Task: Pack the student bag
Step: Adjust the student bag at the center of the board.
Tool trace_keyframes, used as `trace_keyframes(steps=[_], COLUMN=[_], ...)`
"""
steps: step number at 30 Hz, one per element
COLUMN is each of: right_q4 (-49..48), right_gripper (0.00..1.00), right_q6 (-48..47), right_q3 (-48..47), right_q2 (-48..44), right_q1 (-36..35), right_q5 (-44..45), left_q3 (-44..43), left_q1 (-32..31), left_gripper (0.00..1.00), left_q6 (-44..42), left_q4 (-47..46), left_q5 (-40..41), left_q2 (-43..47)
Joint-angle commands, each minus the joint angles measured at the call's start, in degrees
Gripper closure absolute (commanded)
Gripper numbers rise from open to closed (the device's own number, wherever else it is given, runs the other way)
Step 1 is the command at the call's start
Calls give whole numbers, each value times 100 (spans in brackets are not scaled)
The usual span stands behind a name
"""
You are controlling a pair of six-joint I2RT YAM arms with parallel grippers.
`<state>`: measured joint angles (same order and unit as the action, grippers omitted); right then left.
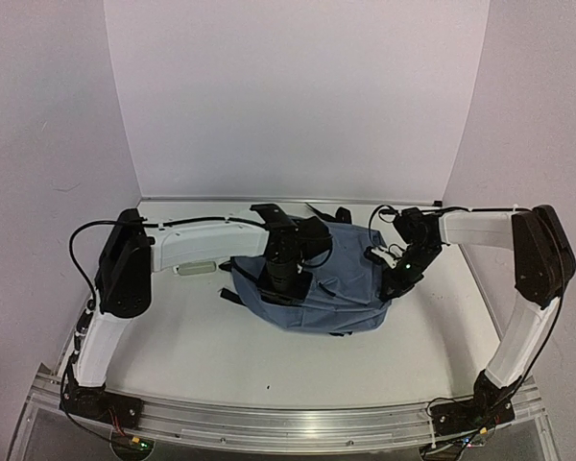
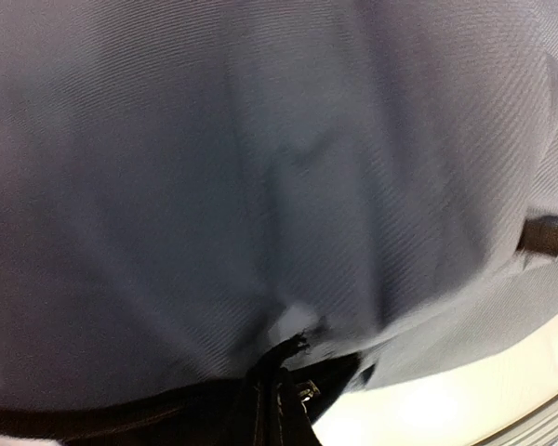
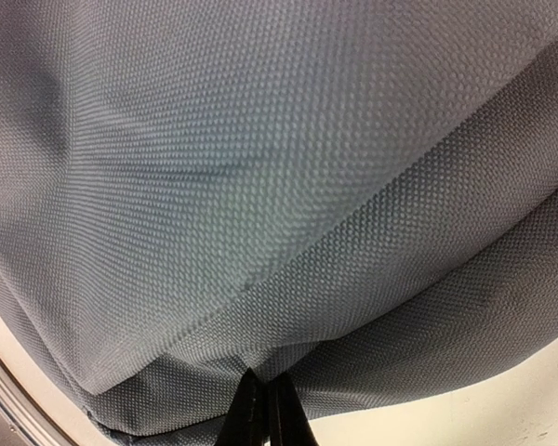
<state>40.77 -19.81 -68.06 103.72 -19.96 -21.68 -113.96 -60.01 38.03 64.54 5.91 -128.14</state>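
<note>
From the near edge, the white table (image 1: 269, 370) runs back to the student bag (image 1: 341, 288), which lies slumped about the middle of it, a blue-grey heap. The left hand (image 2: 277, 381) bears down on the bag's left part, its fingers clenched on a pucker of fabric by a dark zipper. The right hand (image 3: 263, 395) sits at the bag's right edge, pinched tight on a fold of cloth. Left of the bag, beside the left arm, lies a small pale oblong thing (image 1: 194, 268). Black straps (image 1: 338, 213) poke out at the bag's far side.
</note>
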Motion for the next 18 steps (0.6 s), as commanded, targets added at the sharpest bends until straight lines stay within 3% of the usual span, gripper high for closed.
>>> trace_keyframes(steps=[1,8,9,10,11,13,16,18], right_q4=[66,-31,31,187,364,622,823,899], right_gripper=[100,100,100,99,92,67,39,32], right_q6=[-266,-479,-486,-535,-594,-648,-678,-691], right_q3=[187,204,144,42,-70,-263,-478,-629], right_q2=[-153,-216,-234,-250,-259,-323,-613,-800], right_q1=[326,576,570,572,571,574,573,571], right_q5=[843,917,769,553,354,41,-184,-281], left_q3=[454,992,932,905,905,1110,1896,2479], left_q1=[147,402,403,407,416,493,913,1260], left_gripper=[100,95,89,75,63,47,41,39], left_q6=[330,129,84,71,114,301,808,1095], left_q4=[135,-491,-525,-600,-690,-955,-1424,-1730], left_q5=[311,-88,-193,-297,-384,-483,-567,-571], left_q2=[919,1507,1488,1490,1524,1722,2312,2738])
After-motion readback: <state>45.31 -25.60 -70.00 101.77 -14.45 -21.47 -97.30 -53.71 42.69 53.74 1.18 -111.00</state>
